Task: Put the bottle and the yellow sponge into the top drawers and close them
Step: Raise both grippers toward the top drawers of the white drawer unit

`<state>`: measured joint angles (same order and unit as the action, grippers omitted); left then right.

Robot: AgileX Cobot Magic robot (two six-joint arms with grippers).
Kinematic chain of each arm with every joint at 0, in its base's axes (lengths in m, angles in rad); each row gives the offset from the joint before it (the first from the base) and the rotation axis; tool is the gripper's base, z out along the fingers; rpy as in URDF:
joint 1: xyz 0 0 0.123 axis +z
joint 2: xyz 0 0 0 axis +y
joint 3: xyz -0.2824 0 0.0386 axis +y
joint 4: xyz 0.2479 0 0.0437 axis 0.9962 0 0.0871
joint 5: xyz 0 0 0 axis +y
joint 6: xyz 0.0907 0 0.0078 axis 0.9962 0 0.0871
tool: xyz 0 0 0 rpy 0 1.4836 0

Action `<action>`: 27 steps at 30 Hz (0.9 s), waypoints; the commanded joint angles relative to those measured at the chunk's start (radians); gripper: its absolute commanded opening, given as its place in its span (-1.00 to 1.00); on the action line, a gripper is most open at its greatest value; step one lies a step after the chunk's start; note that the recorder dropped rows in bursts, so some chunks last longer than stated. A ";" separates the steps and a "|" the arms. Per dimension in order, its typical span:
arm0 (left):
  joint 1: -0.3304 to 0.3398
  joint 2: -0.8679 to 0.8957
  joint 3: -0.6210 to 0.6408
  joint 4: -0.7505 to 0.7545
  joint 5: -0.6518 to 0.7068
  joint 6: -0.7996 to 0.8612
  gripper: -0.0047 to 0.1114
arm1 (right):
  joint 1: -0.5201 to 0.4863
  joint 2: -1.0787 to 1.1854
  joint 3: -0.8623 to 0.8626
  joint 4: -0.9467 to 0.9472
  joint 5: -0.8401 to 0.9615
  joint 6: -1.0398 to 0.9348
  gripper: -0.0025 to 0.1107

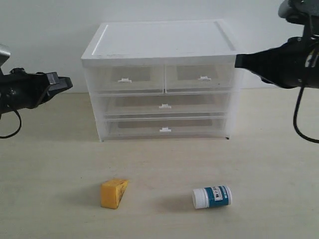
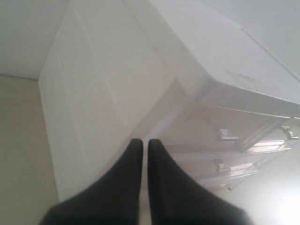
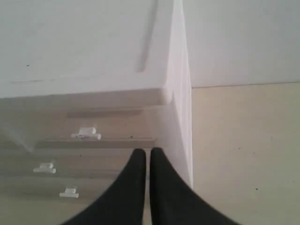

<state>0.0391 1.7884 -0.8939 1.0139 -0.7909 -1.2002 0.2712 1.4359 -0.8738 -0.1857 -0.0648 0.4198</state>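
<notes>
The yellow sponge (image 1: 114,193) lies on the table in front of the cabinet, to the left. To its right the bottle (image 1: 212,196) lies on its side, white cap pointing left. Both top drawers, left (image 1: 125,79) and right (image 1: 201,77), are pushed in. My left gripper (image 1: 69,84) hovers left of the cabinet at top-drawer height, shut and empty (image 2: 145,143). On the other side my right gripper (image 1: 237,60) hangs by the cabinet's upper right corner, also shut with nothing in it (image 3: 147,152).
The white cabinet (image 1: 159,40) stands at the back middle with two full-width drawers (image 1: 164,106) under the top pair. A white wall is behind it. Bare table surface (image 1: 159,159) lies between the cabinet and the two objects.
</notes>
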 commanded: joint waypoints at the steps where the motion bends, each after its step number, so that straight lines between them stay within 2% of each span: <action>1: -0.001 0.034 -0.041 0.062 -0.015 -0.068 -0.85 | 0.008 0.078 -0.052 -0.009 -0.015 0.025 -0.96; 7: -0.001 0.088 -0.104 0.225 -0.100 -0.221 -0.85 | 0.008 0.144 -0.107 -0.015 0.065 0.002 -0.96; 13: 0.023 0.065 -0.104 0.288 -0.112 -0.259 -0.85 | 0.007 0.144 -0.181 0.040 0.336 -0.243 -0.96; 18: 0.035 0.044 -0.107 0.359 -0.167 -0.301 -0.85 | 0.007 0.144 -0.252 0.377 0.416 -0.550 -0.96; 21: 0.021 0.044 -0.125 0.421 -0.198 -0.328 -0.85 | -0.004 0.153 -0.303 0.683 0.574 -0.868 -0.96; 23: 0.017 0.046 -0.144 0.477 -0.206 -0.368 -0.85 | -0.036 0.170 -0.330 0.867 0.668 -1.007 -0.96; 27: 0.015 0.061 -0.161 0.524 -0.215 -0.402 -0.85 | -0.141 0.209 -0.336 1.159 0.789 -1.148 -0.96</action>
<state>0.0607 1.8455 -1.0431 1.5015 -0.9864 -1.5701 0.2007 1.6188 -1.2015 0.7764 0.6490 -0.6054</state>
